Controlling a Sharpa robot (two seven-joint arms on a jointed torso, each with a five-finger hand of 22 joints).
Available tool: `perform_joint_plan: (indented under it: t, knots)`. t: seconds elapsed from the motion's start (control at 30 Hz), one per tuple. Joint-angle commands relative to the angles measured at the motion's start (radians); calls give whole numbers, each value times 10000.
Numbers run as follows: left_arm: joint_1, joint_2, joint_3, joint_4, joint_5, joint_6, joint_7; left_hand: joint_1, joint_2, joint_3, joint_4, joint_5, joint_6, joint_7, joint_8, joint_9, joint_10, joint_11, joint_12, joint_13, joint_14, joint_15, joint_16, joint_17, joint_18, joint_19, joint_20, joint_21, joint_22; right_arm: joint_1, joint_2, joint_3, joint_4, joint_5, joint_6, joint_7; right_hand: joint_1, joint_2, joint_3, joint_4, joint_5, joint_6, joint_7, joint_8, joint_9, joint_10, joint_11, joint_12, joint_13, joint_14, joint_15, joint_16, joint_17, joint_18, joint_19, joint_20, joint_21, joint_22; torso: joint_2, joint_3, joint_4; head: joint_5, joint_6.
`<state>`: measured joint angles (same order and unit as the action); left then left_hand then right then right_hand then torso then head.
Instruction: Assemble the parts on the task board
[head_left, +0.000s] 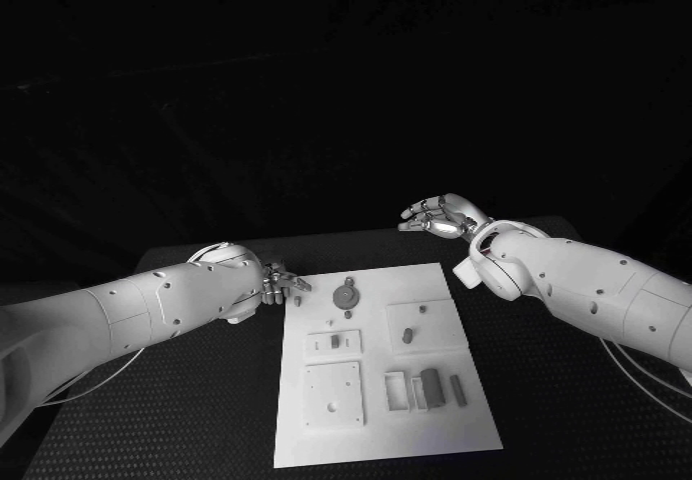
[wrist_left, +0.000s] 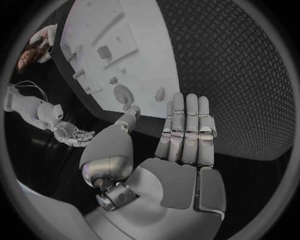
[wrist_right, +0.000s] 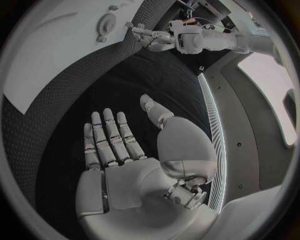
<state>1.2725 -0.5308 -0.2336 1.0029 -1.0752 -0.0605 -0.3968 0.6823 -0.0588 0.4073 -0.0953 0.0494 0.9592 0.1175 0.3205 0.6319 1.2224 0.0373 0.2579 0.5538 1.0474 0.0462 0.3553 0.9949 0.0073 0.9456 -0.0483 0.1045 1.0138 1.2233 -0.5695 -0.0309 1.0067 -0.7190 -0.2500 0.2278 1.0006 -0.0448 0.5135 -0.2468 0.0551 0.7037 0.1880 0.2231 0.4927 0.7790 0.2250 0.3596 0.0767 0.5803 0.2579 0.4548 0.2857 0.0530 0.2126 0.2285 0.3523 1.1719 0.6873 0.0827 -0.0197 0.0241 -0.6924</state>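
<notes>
Black table (head_left: 216, 400), white task board (head_left: 382, 440) (dark surroundings)

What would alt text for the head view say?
A white task board with small grey parts lies on a black table. The robot's left hand hovers open at its far left corner; the right hand is open beyond it.

task board (head_left: 378, 395) mid-table (head_left: 173, 430), round part (head_left: 345, 296) on its far end, flat parts (head_left: 430, 382) nearer

One task board (head_left: 378, 420), two hands (head_left: 281, 284) (head_left: 440, 215), several small parts (head_left: 345, 296)
</notes>
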Motion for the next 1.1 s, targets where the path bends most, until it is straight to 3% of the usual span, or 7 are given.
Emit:
perform_joint_plan:
  t: [0.03,0.23,0.5,0.7,1.1]
  knots:
    - [3,108,7,-41,199,610,15,-28,96,-83,-13,8,89,3,47,-19,93,-22,56,-23,68,-11,86,-26,115,71,-26,-59,17,-13,19,5,7,-73,135,66,30,-59,-51,9,-52,-72,456,66,-11,-29,15,-39,-12,-63,29,-48,16,-136,-50,-31,-32,16,-3,3,13,0,-26]
    - [-15,245,7,-170,241,716,34,76,370,-125,-142,20,94,3,35,-55,102,-23,48,-74,37,-15,152,-95,95,82,-34,-96,20,-22,36,5,8,-73,143,68,31,-58,-50,11,-52,-73,458,68,-13,-28,15,-39,-14,-64,29,-49,18,-136,-50,-32,-32,22,-5,0,6,4,-50]
    - [-115,397,5,-390,191,1010,56,473,859,-159,-845,278,146,6,24,-172,138,-18,72,-210,-23,-14,377,-344,40,147,-50,-178,58,-24,32,5,11,-73,144,66,30,-59,-52,13,-52,-74,460,70,-17,-27,15,-38,-17,-65,29,-50,20,-136,-49,-33,-33,29,-17,5,-2,10,-75]
    - [-227,490,3,-420,161,986,39,528,947,-126,-1050,393,145,15,16,-213,133,-11,78,-256,-56,-10,450,-436,24,163,-48,-210,68,-24,34,5,9,-73,133,69,29,-59,-52,16,-52,-75,462,71,-21,-26,14,-38,-19,-64,29,-50,22,-136,-49,-33,-33,35,-17,-7,5,-16,-63]
    - [-236,512,4,-581,173,918,65,488,1267,-55,-1142,425,157,18,21,-251,140,-8,97,-303,-84,-7,543,-540,10,182,-47,-246,80,-24,38,5,1,-73,141,71,32,-64,-54,15,-52,-80,463,73,-28,-27,14,-38,-24,-65,29,-52,26,-136,-49,-35,-35,46,-19,-5,6,-32,-75]
